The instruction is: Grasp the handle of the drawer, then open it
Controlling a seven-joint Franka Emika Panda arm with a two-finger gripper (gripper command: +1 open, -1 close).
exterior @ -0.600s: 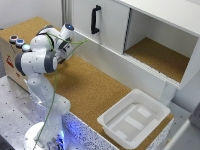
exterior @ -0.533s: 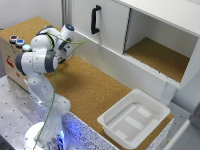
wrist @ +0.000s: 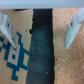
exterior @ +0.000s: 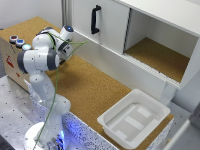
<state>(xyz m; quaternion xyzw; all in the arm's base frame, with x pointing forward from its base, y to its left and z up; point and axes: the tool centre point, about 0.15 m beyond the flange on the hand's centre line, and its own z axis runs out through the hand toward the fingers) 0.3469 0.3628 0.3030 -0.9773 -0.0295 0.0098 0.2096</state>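
Gripper (wrist: pixel 39 30): jaws apart, empty, ready for grasping. Handle (exterior: pixel 94 19): black, upright, upper centre of frame, untouched; arm (exterior: pixel 42 55) left of it.

Bright, even light; soft blur

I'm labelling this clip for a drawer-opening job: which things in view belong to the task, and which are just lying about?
Belong to the job:
- black handle on the white cabinet front
- gripper, jaws apart, holding nothing

Just lying about:
- white tray on the cork surface
- open cabinet compartment
- cardboard box beside the arm
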